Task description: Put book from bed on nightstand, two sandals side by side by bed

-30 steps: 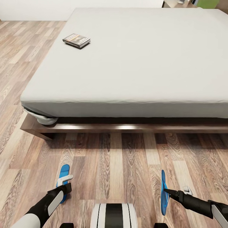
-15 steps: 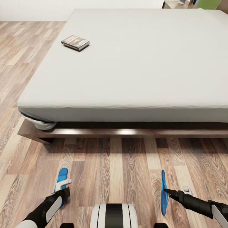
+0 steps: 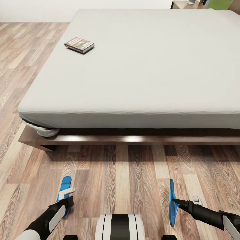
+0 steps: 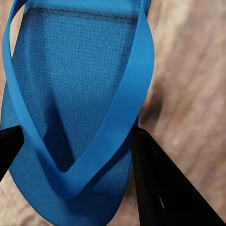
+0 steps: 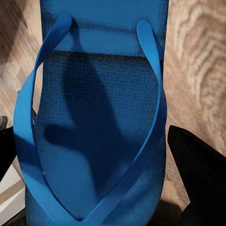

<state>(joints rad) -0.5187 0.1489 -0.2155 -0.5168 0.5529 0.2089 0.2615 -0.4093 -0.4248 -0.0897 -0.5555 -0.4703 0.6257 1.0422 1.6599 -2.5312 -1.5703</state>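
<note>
The book [image 3: 79, 44], dark with an orange band, lies flat near the far left corner of the bed's [image 3: 140, 73] grey mattress. Both blue sandals are on the near side of the bed, over the wood floor. My left gripper [image 3: 66, 200] [image 4: 77, 129] is shut across the width of one sandal [image 3: 64, 186] [image 4: 70, 84], which lies flat. My right gripper [image 3: 174, 200] [image 5: 89, 129] is shut on the other sandal [image 3: 172, 196] [image 5: 99, 94], holding it on edge. Past the bed's far right corner stands a pale furniture top [image 3: 184, 4]; I cannot tell whether it is a nightstand.
The bed's dark wooden frame [image 3: 133, 137] runs across in front of me, with bedding bunched at its left corner [image 3: 46, 130]. Plank floor [image 3: 120, 173] lies between the frame and my white base [image 3: 120, 226]. More floor runs along the bed's left side.
The camera moved at first, so the bed sits slightly lower in the picture. The left gripper and its sandal shifted a little left. Nothing has visibly changed in the last half second.
</note>
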